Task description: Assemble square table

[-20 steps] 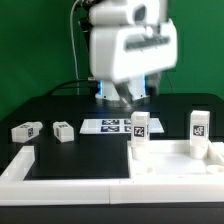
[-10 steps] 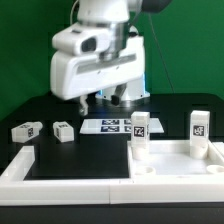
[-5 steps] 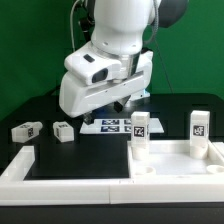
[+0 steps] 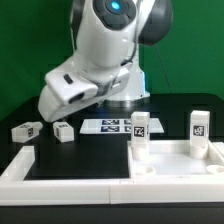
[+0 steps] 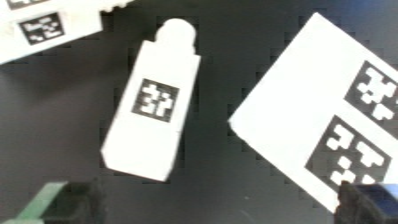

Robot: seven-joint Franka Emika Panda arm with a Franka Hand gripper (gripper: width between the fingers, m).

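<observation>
The white square tabletop [image 4: 176,160] lies at the exterior view's right with two tagged white legs standing upright in its sockets, one [image 4: 139,134] nearer the middle and one [image 4: 199,131] at the right. Two more legs lie loose on the black table at the left [image 4: 25,130] [image 4: 63,130]. The arm's hand [image 4: 70,92] hangs above those two; its fingers are hidden there. In the wrist view my gripper [image 5: 214,205] is open and empty, its fingertips [image 5: 54,203] apart, above a lying leg [image 5: 157,100]. The other lying leg [image 5: 36,25] shows at the edge.
The marker board [image 4: 110,125] lies flat behind the tabletop, next to the lying legs; it also shows in the wrist view [image 5: 338,110]. Long white border rails run along the front [image 4: 70,186] and the left [image 4: 14,166] of the work area.
The arm has swung from above the marker board toward the exterior view's left and tilted down, so its hand now hangs over the two lying legs. No part has moved.
</observation>
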